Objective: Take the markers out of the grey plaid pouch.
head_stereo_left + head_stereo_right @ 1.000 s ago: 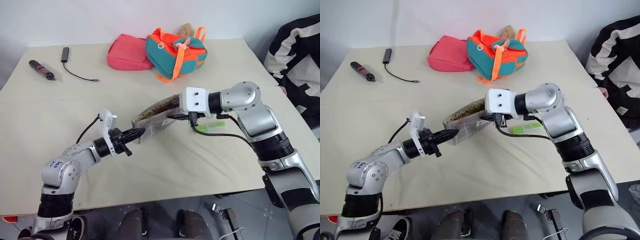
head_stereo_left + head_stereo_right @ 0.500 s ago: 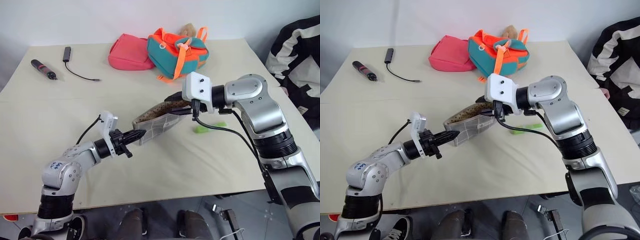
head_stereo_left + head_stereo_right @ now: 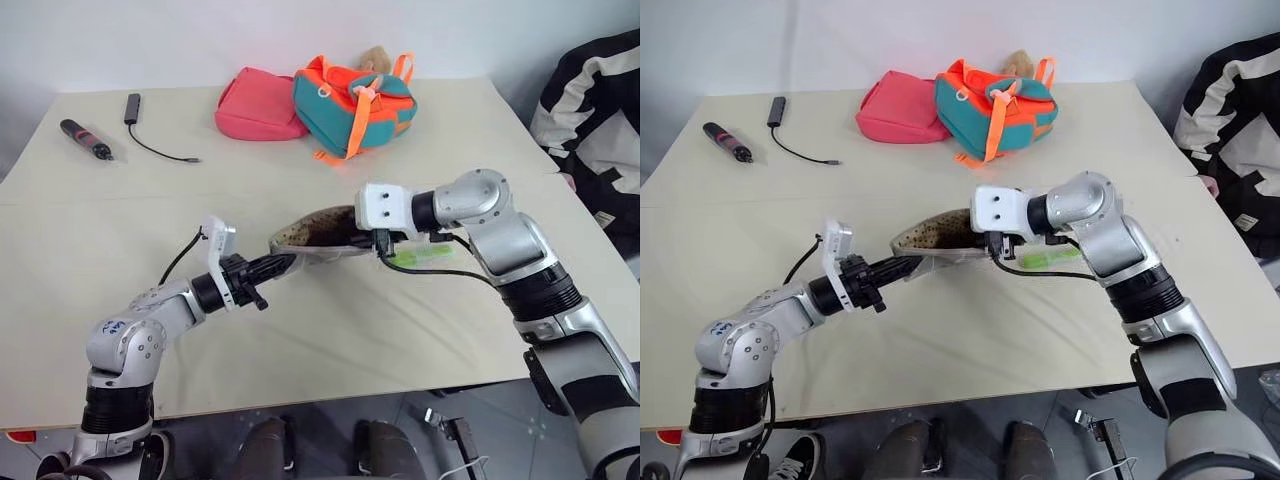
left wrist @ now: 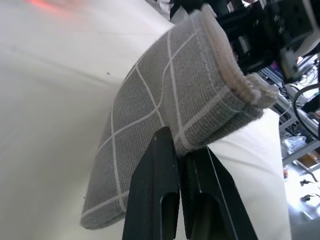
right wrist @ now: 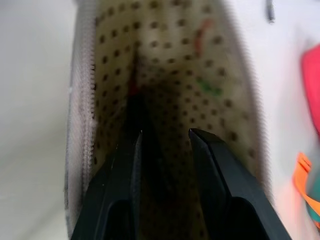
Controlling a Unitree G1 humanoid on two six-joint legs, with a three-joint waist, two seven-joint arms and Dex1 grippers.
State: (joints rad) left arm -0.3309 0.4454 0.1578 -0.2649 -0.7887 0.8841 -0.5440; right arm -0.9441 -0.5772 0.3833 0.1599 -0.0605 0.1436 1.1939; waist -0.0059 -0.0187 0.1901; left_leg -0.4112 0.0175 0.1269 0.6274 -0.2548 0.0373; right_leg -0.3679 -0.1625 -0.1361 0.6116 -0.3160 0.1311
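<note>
We see the left gripper (image 4: 180,155) with jaws clamped on the pouch's (image 3: 312,232) left side near the rim, holding it above the table (image 3: 300,330). The right gripper (image 5: 164,134) sits inside the pouch's open mouth, jaws partly apart against the dotted lining, nothing visibly gripped; red and green smudges deeper in cannot be identified. A light green marker (image 3: 421,257) lies on the table just past the right wrist. Far side of the table: pink pouch (image 3: 257,106), teal-and-orange bag (image 3: 352,102), black cable (image 3: 150,140), black-and-red tool (image 3: 84,139).
</note>
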